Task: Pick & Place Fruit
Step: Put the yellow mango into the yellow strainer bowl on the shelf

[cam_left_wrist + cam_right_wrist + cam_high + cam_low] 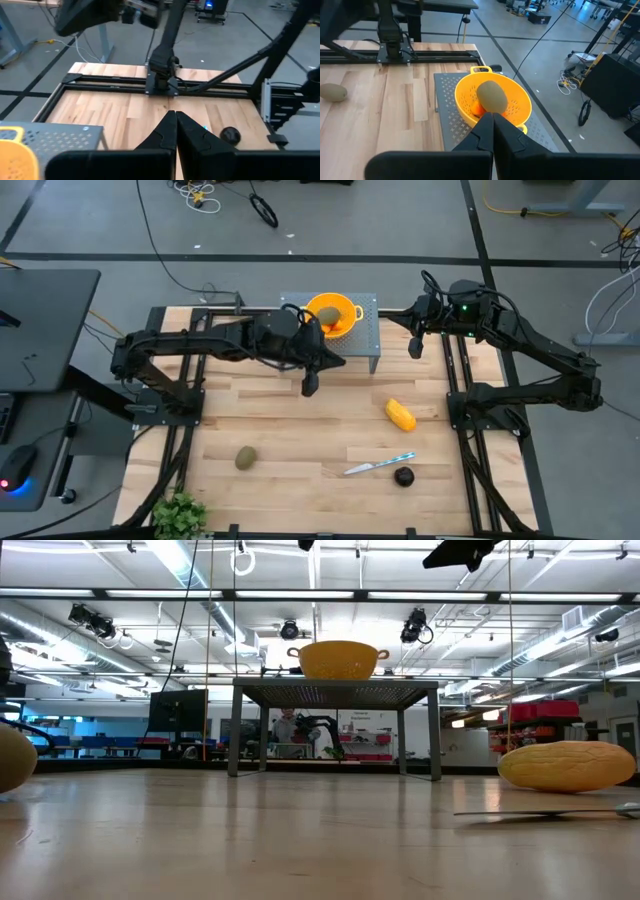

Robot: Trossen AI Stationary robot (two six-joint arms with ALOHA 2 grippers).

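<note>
Right now one olive-brown oval (492,97) sits inside the yellow perforated bowl (520,107), with something orange (478,109) tucked beneath it that I take to be one of the tiny orange-red pieces, though it is mostly hidden. The bowl stands on a grey perforated metal stand (366,340) at the far middle of the wooden table (300,430). The second olive-brown oval (245,458) lies on the table's near left part, well apart from the rest. The yellow-orange oblong (400,415) rests on the right half, and nearer the front edge the dark round fruit (403,476) lies just beside the handle end of a knife with a pale blue handle (378,465).

My left gripper (309,385) hangs above the table just in front of the stand, its fingers (167,132) pressed together with nothing between them. My right gripper (416,345) is held back at the far right, beside the stand, and its fingers (487,131) are likewise pressed together, pointing towards the bowl and gripping nothing.
</note>
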